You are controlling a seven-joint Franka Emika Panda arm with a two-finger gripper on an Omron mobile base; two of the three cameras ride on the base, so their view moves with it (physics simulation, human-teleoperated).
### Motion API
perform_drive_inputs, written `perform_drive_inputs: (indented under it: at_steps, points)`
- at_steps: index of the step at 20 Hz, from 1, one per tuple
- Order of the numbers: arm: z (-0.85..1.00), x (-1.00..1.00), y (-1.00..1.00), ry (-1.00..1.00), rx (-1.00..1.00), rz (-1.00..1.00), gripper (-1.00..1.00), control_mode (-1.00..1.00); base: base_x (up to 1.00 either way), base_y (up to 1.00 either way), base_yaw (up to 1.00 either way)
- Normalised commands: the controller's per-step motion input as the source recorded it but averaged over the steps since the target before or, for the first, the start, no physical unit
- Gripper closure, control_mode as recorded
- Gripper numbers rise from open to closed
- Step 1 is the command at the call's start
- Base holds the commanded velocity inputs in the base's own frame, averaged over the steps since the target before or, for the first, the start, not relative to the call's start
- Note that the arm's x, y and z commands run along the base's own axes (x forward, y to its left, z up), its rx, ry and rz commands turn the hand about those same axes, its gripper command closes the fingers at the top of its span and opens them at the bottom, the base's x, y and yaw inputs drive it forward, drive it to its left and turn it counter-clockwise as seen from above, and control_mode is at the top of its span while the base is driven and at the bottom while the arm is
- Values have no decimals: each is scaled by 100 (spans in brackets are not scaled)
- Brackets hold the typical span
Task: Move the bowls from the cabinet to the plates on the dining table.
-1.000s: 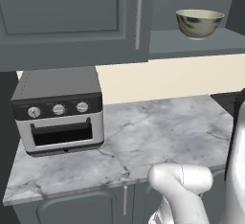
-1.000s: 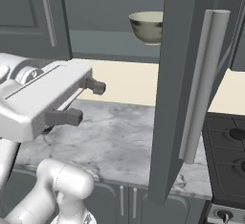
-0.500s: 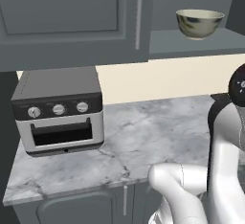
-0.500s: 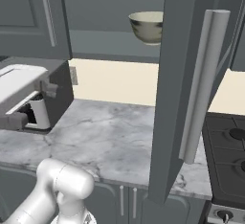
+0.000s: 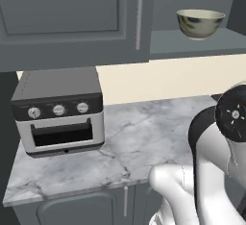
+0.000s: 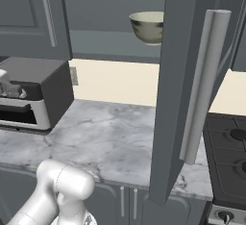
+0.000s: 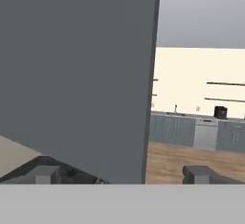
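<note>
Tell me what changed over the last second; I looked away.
The arm swung leftward across the counter, carrying the claw out of the right base view; its open fingers now flank the cabinet door's edge. The cream bowl, toaster oven and door stayed put.

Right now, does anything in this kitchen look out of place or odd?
Nothing looks spilled or broken. The dark grey wall cabinet's door hangs open over the marble counter, and one glossy cream-beige bowl sits upright on its shelf.
</note>
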Motion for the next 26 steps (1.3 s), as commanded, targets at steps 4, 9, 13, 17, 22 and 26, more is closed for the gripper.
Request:
perform_drive_inputs:
  at_steps: [4, 9, 13, 17, 22, 26]
  points:
    - [5, -11, 27, 0, 0, 26, -100, -100, 0, 0, 0]
    - [3, -3, 34, 0, 0, 27, -100, -100, 0, 0, 0]
    - [0, 8, 42, 0, 0, 27, -100, -100, 0, 0, 0]
    - [0, 22, 36, 0, 0, 28, -100, -100, 0, 0, 0]
    - [3, 14, 25, -1, 0, 28, -100, -100, 0, 0, 0]
    - [2, 1, 17, -7, 0, 28, -100, -100, 0, 0, 0]
